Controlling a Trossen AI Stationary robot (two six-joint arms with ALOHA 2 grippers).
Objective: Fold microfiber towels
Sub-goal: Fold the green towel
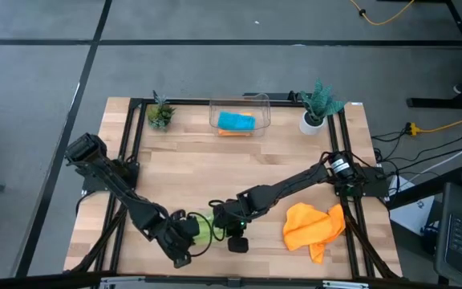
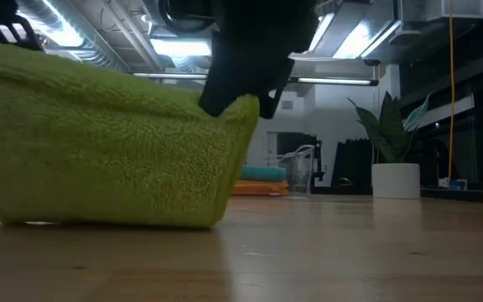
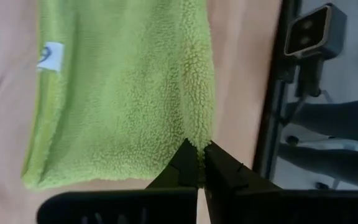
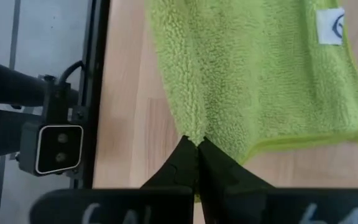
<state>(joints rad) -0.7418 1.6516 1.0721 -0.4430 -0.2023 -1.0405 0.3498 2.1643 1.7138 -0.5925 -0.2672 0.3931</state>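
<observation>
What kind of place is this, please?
Probably a robotics lab or workshop. A wooden table in a black metal frame stands on a grey floor, cables run beside it, and bare ceiling lights and ducts show overhead.

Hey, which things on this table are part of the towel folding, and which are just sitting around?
Part of the job:
lime green microfiber towel
crumpled orange microfiber towel
teal-blue folded towel

Just sitting around:
clear plastic bin
two small potted plants

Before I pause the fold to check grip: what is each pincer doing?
Left pincer: closed on an edge of the lime green towel.
Right pincer: closed on another edge of the same towel.
</observation>
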